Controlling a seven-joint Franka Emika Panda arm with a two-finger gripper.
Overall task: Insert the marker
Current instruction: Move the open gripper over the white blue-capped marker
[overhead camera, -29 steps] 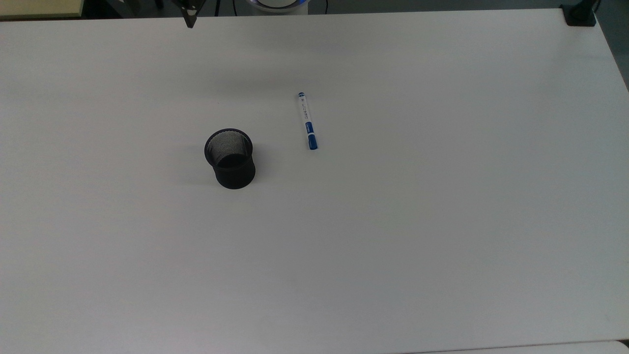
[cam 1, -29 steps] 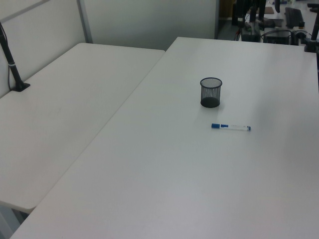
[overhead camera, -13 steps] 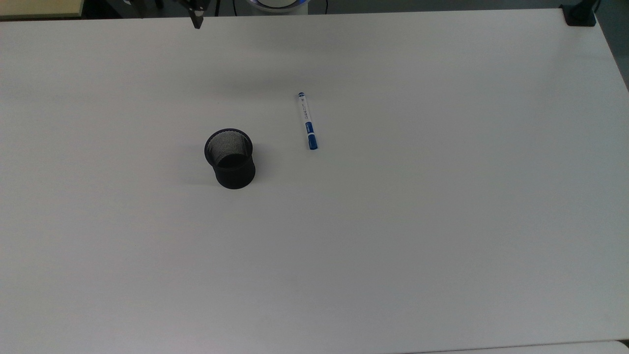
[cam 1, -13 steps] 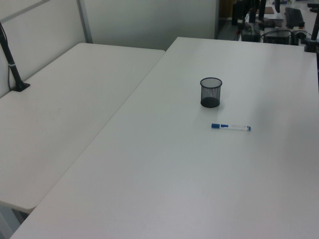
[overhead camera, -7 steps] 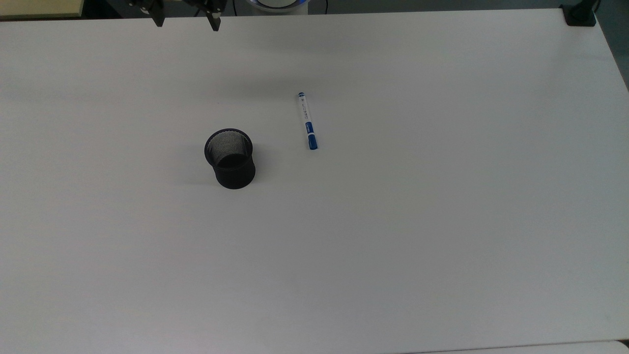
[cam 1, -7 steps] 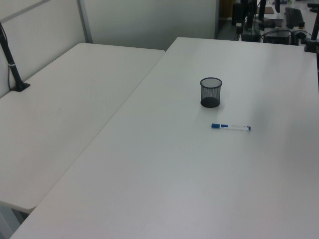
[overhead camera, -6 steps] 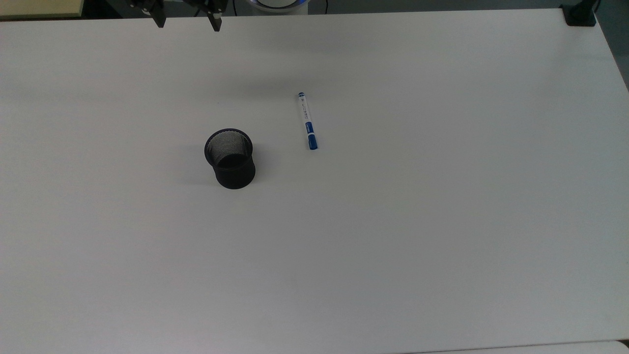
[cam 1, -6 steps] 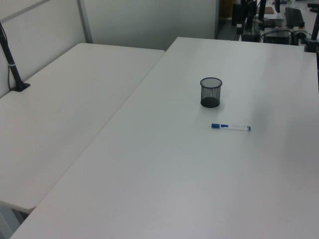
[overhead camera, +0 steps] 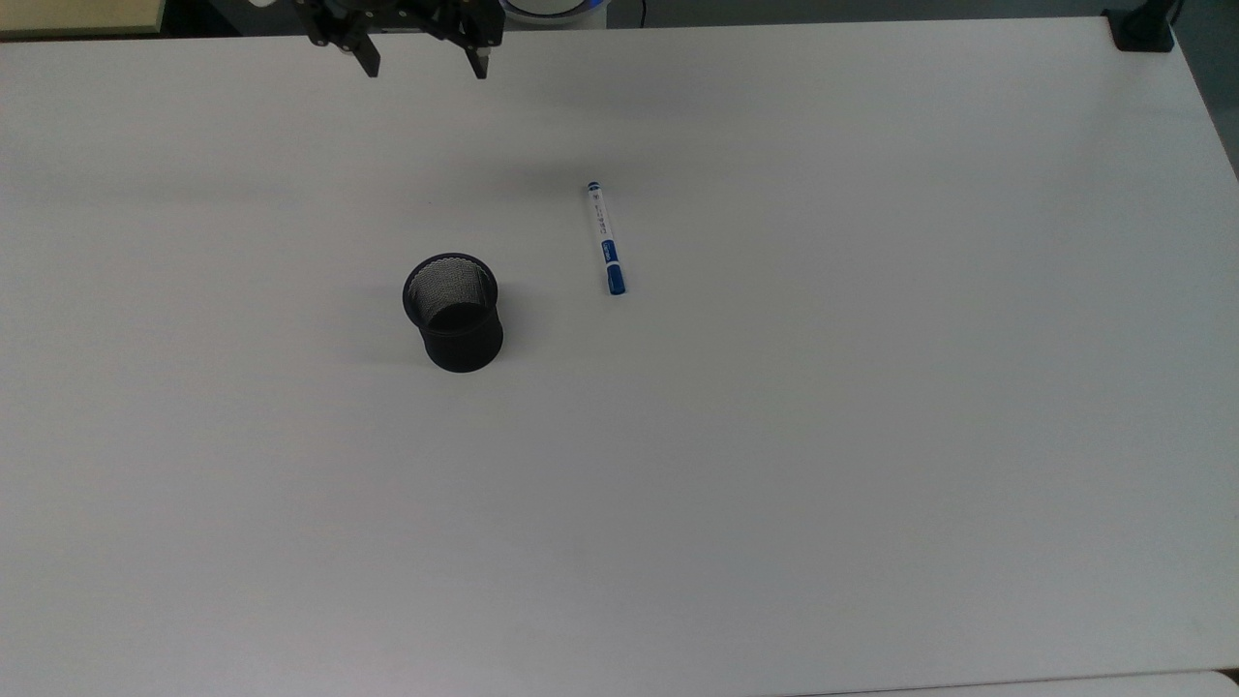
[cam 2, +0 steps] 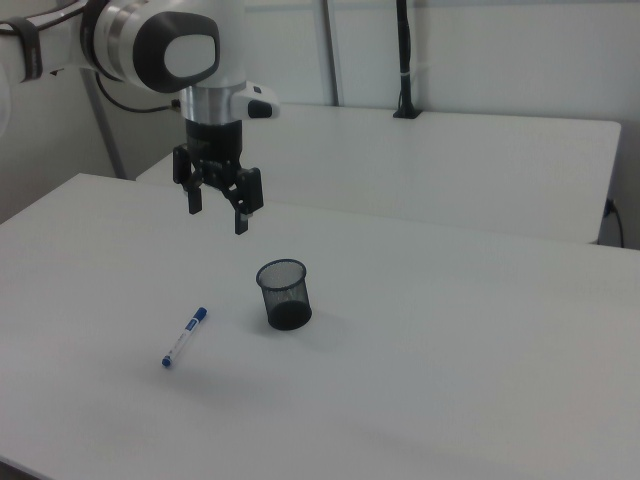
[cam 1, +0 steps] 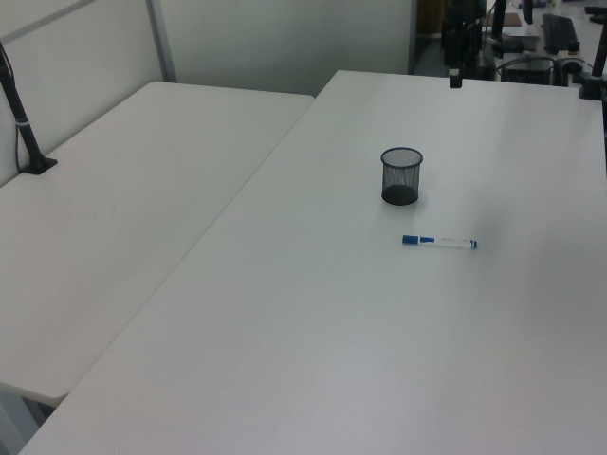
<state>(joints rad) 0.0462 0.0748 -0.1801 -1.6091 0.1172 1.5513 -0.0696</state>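
The marker [overhead camera: 606, 237], white with a blue cap, lies flat on the white table [overhead camera: 774, 436], to the right of the black mesh cup [overhead camera: 453, 312] in the top view. The cup stands upright with nothing visible inside it. My gripper [overhead camera: 424, 66] hangs open and empty above the table's far edge in the top view, well away from both. In the right view the gripper [cam 2: 217, 213] hovers above and behind the marker [cam 2: 184, 338], left of the cup [cam 2: 284, 294]. The left view has the marker [cam 1: 439, 243] in front of the cup [cam 1: 401, 176].
A black clamp [overhead camera: 1142, 29] sits at the table's top-right corner in the top view. A second white table [cam 1: 114, 209] adjoins on the left view's left, with a black post [cam 1: 24, 123] on it. Wide bare tabletop surrounds cup and marker.
My gripper has come further into the top view and moved toward the top view's right. Its fingers have stayed apart. Marker and cup have not moved.
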